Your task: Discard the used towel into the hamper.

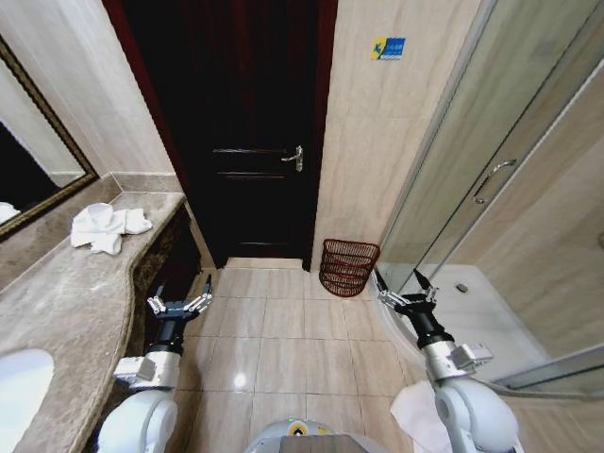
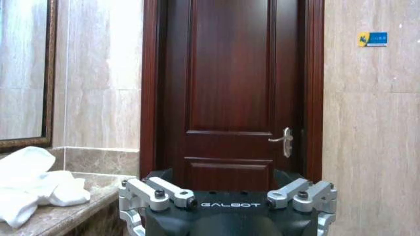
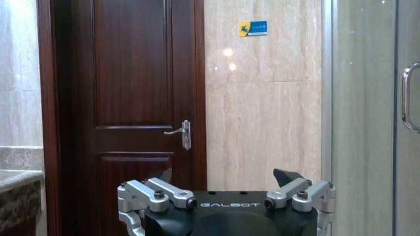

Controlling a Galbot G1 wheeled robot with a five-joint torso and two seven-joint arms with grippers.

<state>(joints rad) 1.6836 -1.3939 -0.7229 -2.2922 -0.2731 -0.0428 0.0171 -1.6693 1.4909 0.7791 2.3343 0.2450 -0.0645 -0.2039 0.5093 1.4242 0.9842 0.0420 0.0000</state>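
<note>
Open beige tiled floor (image 1: 283, 330) lies between the brown marble vanity counter (image 1: 75, 293) on the left and the glass shower enclosure (image 1: 491, 189) on the right. The closed dark wooden door (image 1: 245, 132) blocks the far end. The round reddish-brown wire hamper (image 1: 348, 267) stands against the wall beside the door, its open top unobstructed. The crumpled white towel (image 1: 106, 227) lies on the counter with free space above.

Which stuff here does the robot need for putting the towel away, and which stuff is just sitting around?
Needed for the job:
- towel, crumpled on the counter
- hamper, on the floor by the door
- left gripper and right gripper, both open and holding nothing

Just there:
- dark door
- mirror
- glass shower door
- blue wall sign
</note>
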